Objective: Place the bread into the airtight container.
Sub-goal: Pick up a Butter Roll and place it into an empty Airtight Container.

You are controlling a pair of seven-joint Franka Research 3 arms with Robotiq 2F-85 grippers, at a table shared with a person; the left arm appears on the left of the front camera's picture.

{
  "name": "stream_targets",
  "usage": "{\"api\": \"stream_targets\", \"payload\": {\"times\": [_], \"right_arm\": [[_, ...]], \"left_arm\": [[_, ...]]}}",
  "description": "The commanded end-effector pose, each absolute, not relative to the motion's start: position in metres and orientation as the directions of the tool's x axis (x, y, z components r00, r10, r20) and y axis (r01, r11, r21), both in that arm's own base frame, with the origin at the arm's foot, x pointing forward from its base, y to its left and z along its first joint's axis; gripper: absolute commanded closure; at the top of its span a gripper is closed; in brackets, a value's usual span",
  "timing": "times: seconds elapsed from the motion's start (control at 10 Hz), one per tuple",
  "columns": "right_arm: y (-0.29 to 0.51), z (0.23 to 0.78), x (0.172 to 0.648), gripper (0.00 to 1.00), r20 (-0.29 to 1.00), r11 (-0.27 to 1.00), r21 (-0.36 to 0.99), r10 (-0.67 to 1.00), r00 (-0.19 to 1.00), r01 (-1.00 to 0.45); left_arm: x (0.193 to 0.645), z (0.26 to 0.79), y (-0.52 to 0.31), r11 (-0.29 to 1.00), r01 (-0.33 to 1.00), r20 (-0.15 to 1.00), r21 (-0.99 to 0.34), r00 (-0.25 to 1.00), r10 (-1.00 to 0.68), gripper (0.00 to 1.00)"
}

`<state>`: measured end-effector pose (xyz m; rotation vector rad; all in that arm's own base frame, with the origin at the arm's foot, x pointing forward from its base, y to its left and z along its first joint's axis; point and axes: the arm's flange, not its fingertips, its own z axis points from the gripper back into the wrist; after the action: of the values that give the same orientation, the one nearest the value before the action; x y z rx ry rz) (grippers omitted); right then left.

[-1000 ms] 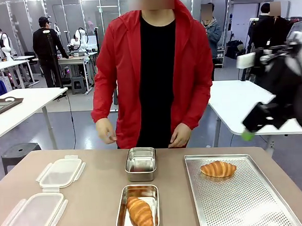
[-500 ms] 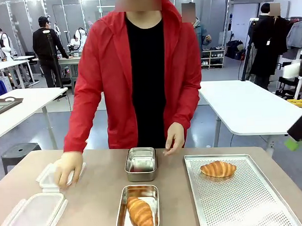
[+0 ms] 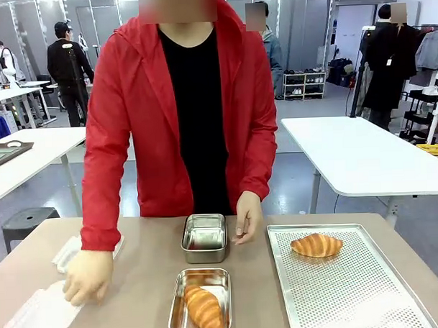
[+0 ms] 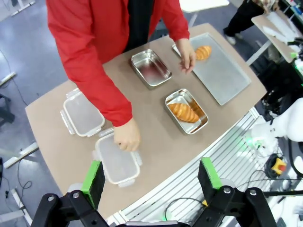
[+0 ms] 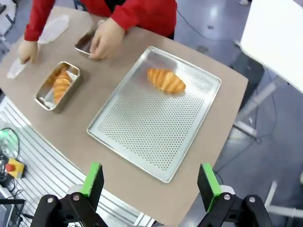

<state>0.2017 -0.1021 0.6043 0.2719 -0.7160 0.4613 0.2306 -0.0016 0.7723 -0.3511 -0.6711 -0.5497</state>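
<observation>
**Bread half packed; both grippers spread and empty**

Table (image 3: pixel 141 293): serves as the shared work surface, with the stock laid out on the robot's right and the packing items in the middle and on its left.

Perforated tray (image 3: pixel 353 296): lies flat on the right side, apparently as the supply station. One croissant (image 3: pixel 317 245) rests on it near the far edge, not yet stowed.

Clear lids: the near lid (image 4: pixel 116 163) and the far lid (image 4: pixel 81 113) lie off to the left, presumably set aside so the containers stay open for loading. One hand of the person (image 3: pixel 87 275) rests on the near lid, likely picking it up or shifting it.

Steel containers: the far container (image 3: pixel 204 238) stands open and empty, and the person's other hand (image 3: pixel 247 219) hangs just beside it. The near container (image 3: pixel 175 313) already holds a second croissant (image 3: pixel 204 308), uncovered.

Left gripper (image 4: pixel 151 176): poised high, short of the table's near edge, fingers spread wide, holding and touching nothing.

Right gripper (image 5: pixel 151 178): high, short of the tray on the near side, fingers fully apart, empty. Judged well placed to reach for the tray croissant.
</observation>
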Motion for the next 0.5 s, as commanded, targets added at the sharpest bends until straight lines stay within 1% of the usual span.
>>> {"api": "stream_targets", "payload": {"times": [0.0, 0.1, 0.2, 0.3, 0.4], "right_arm": [[-0.098, 0.538, 0.16, 0.0, 0.69, 0.85, 0.117, 0.303, 0.658, -0.514], [-0.103, 0.533, 0.148, 0.0, 0.692, 0.855, 0.115, 0.296, 0.659, -0.505], [-0.107, 0.527, 0.141, 0.0, 0.698, 0.871, 0.142, 0.249, 0.672, -0.47], [-0.123, 0.599, 0.177, 0.0, 0.699, 0.854, 0.118, 0.291, 0.653, -0.507], [-0.123, 0.599, 0.177, 0.0, 0.699, 0.854, 0.118, 0.291, 0.653, -0.507]], "left_arm": [[0.23, 0.773, -0.002, 0.788, 0.601, 0.67, -0.134, 0.641, -0.375, 0.0], [0.23, 0.773, -0.002, 0.788, 0.601, 0.67, -0.134, 0.641, -0.375, 0.0], [0.23, 0.773, -0.002, 0.788, 0.601, 0.67, -0.134, 0.641, -0.375, 0.0], [0.23, 0.773, -0.002, 0.788, 0.601, 0.67, -0.134, 0.641, -0.375, 0.0], [0.23, 0.773, -0.002, 0.788, 0.601, 0.67, -0.134, 0.641, -0.375, 0.0]]}}
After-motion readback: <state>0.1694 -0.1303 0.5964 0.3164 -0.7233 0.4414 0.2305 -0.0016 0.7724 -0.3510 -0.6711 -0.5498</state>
